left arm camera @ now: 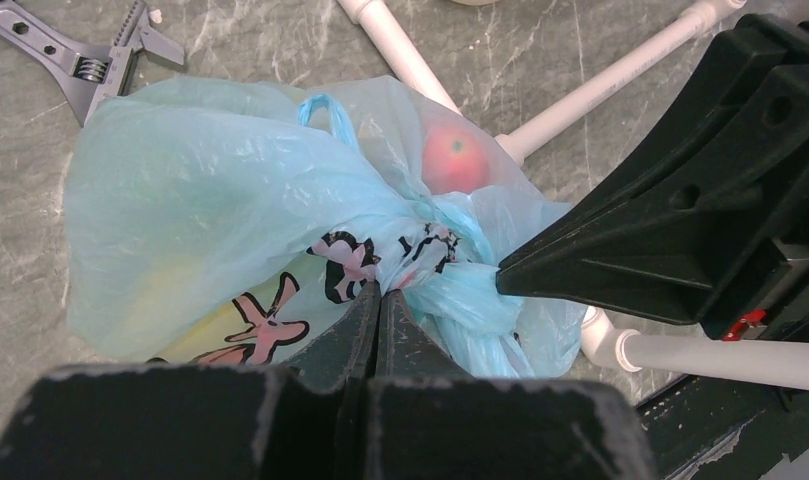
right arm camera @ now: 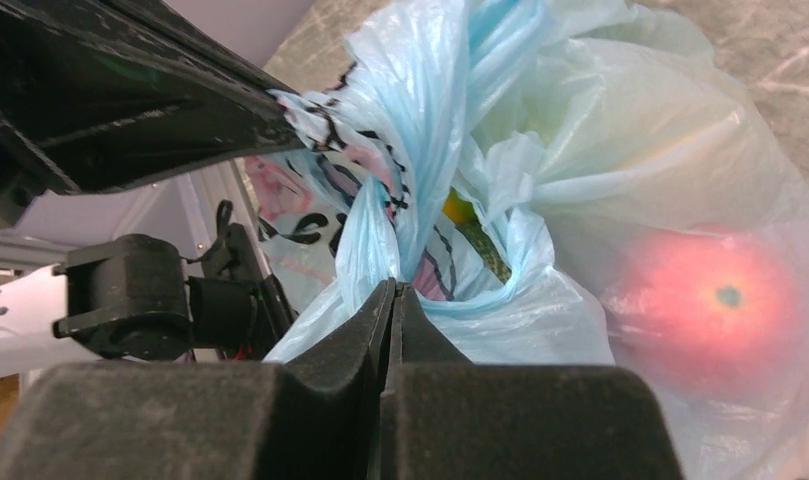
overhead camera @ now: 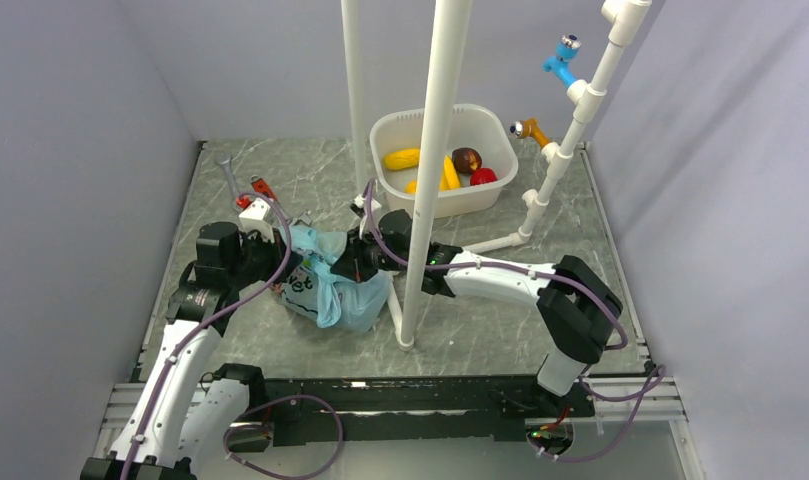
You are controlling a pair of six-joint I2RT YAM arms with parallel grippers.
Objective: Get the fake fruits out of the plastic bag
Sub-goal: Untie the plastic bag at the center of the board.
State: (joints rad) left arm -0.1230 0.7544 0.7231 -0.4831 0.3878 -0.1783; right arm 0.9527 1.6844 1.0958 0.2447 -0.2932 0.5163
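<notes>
Top view: the left fingers (overhead camera: pixel 288 262) and the right fingers (overhead camera: pixel 352 262) come from opposite sides onto the plastic bag (overhead camera: pixel 332 292), which lies on the bench (overhead camera: pixel 480 330) between them. Well beyond the right fingers a white tub (overhead camera: pixel 380 130) holds five loose fruits (overhead camera: pixel 402 158).

Left wrist view: the left fingers (left arm camera: pixel 380 292) are pressed together, pinching the bunched, printed neck of the plastic bag (left arm camera: pixel 200 190). The right fingers (left arm camera: pixel 502 280) touch the same bunch just to the right of the tips. A red fruit (left arm camera: pixel 455 160) sits inside the film beyond the tips. A wrench (left arm camera: pixel 80 62) lies far off to the upper left.

Right wrist view: the right fingers (right arm camera: pixel 393 290) are shut on a blue fold of the plastic bag (right arm camera: pixel 600 120). The left fingers (right arm camera: pixel 278 112) bite the printed plastic above and to the left. The red fruit (right arm camera: pixel 705 310) shows through the bag to the right of the tips.
</notes>
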